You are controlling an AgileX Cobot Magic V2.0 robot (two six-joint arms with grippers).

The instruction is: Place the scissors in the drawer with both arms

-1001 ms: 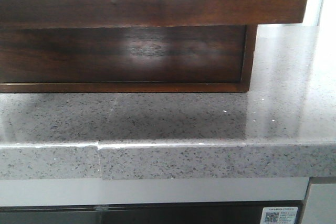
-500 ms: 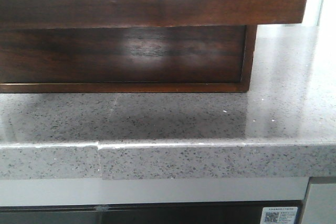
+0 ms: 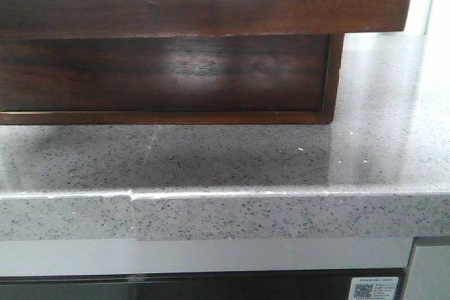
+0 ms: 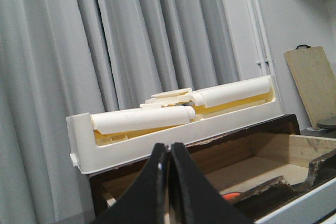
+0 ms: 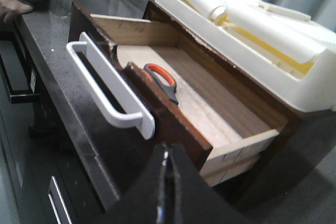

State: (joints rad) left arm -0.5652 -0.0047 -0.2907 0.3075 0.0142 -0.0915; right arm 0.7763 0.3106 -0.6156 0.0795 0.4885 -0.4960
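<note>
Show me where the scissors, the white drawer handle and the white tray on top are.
scissors [image 5: 163, 81]: right wrist view, on the orange-lined handle loop.
white drawer handle [image 5: 107, 94]: right wrist view, on the middle of the bar.
white tray [image 4: 173, 138]: left wrist view, on its front wall.

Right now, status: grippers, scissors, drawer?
Left gripper shut, empty. Right gripper shut, empty. Scissors lying inside the drawer; drawer open. Nothing seen blocking it.
</note>
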